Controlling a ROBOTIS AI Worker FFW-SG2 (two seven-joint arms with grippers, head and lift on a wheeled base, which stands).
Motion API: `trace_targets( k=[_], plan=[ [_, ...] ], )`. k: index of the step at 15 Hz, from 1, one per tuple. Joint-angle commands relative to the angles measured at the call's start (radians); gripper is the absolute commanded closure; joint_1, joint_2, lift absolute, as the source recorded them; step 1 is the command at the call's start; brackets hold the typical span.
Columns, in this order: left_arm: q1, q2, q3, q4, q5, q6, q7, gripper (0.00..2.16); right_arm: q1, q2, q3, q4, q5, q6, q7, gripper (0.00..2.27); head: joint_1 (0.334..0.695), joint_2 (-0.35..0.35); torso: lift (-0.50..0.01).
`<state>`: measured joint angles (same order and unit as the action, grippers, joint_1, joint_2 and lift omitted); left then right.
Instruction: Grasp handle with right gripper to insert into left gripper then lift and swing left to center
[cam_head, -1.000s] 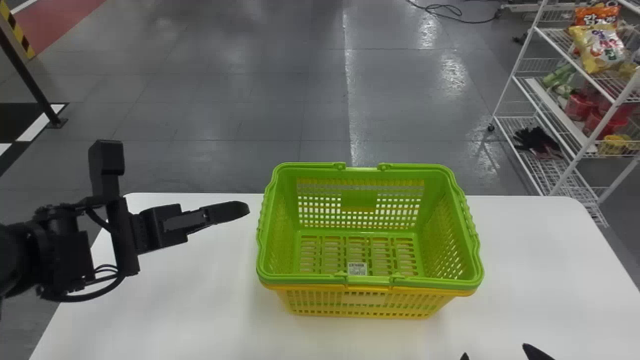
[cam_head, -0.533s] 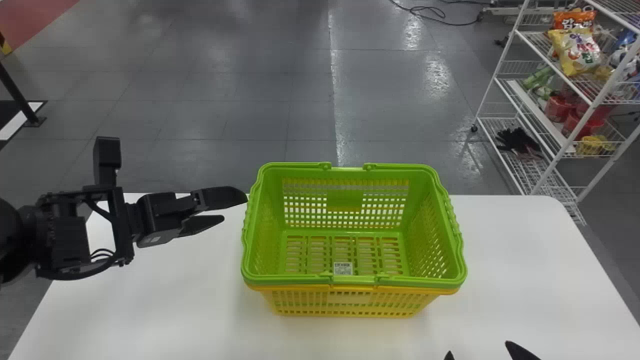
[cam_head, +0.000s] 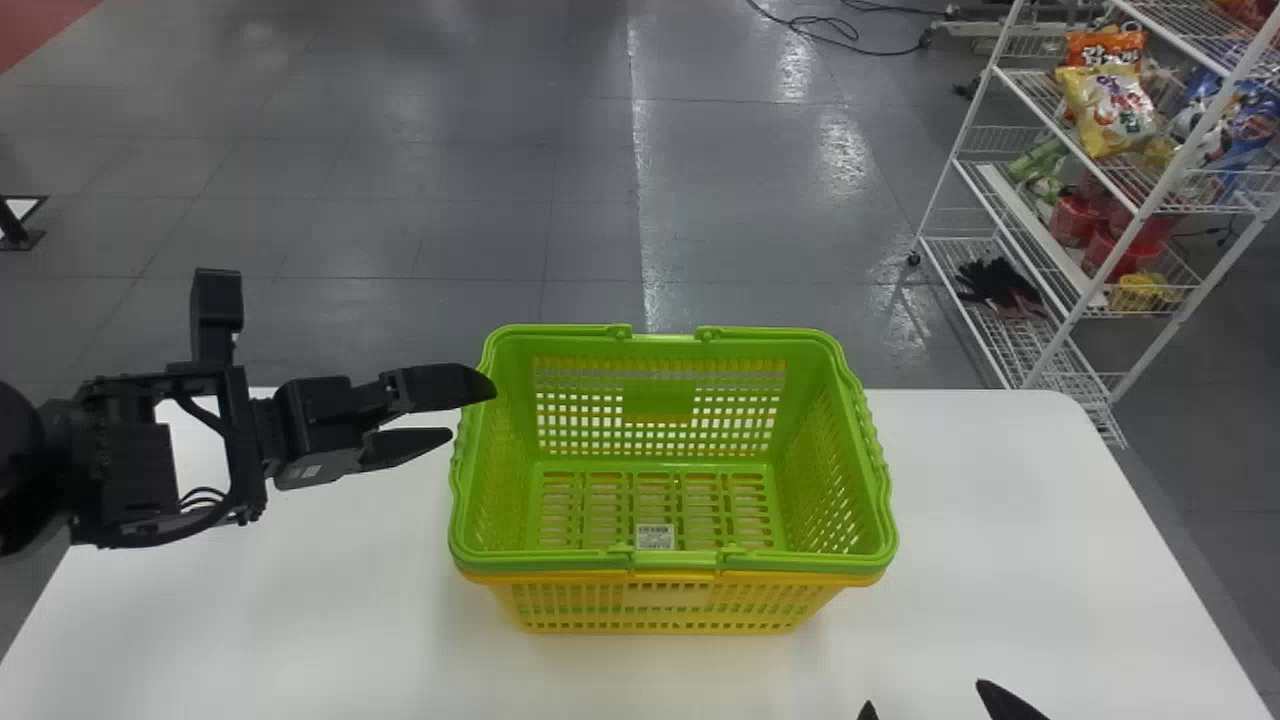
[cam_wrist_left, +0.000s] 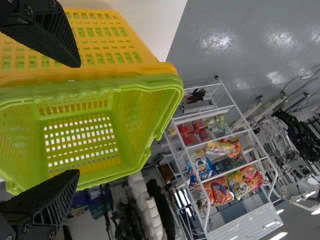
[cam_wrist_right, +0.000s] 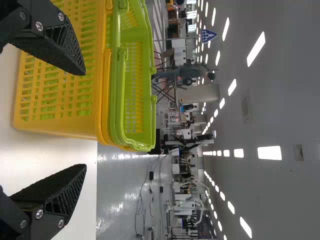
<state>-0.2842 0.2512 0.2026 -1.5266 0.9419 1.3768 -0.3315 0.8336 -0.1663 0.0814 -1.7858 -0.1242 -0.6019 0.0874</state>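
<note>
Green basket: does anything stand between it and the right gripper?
Nothing visible stands between the right gripper and the green basket; the yellow basket sits around its lower part, below the green rim.

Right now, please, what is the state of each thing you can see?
Left gripper: jaws open
Right gripper: jaws open
Yellow basket: upright on table
Green basket: upright, nested in the yellow one
Green handle: folded down along rim
Wire rack: standing, stocked

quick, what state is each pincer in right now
left pincer: open, holding nothing
right pincer: open, holding nothing
</note>
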Motion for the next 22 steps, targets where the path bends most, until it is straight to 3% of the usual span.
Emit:
trace_targets(
  k=[1,13,22],
  plan=[
    [-0.003,-0.007,-0.006,0.000,0.000,0.000,0.000,0.04,-0.001,0.001,-0.002,0.005,0.000,0.000,0.000,0.17,0.695,-0.064,-0.093],
    [-0.033,-0.009,-0.006,-0.089,0.126,0.095,0.028,0.04,-0.011,0.004,-0.008,0.025,0.000,-0.003,0.000,0.17,0.695,-0.115,-0.093],
    [-0.147,-0.015,-0.111,-0.040,0.164,0.120,0.038,0.05,-0.011,0.016,-0.042,0.009,0.000,-0.009,-0.002,0.17,0.695,-0.174,-0.093]
  ],
)
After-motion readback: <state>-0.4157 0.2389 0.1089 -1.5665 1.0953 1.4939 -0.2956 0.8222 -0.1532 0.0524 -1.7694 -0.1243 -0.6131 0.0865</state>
